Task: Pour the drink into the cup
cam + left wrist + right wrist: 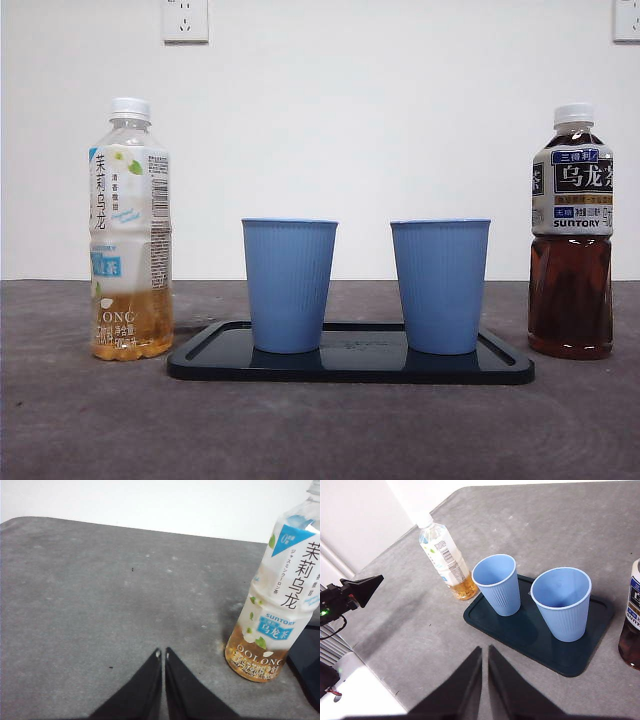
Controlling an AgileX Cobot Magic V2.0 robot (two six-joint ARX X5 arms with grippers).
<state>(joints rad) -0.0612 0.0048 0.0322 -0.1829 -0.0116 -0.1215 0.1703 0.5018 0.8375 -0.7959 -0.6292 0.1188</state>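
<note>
wall [380, 120]: plain white | sockets [185, 20]: two, high up | tabletop [300, 430]: grey, speckled

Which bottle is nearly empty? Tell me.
The jasmine oolong bottle with the white label: only a low band of pale tea remains, while the dark oolong bottle is much fuller.

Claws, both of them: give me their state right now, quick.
Left claw: closed, holding nothing, beside the jasmine tea bottle.
Right claw: closed, holding nothing.
</note>
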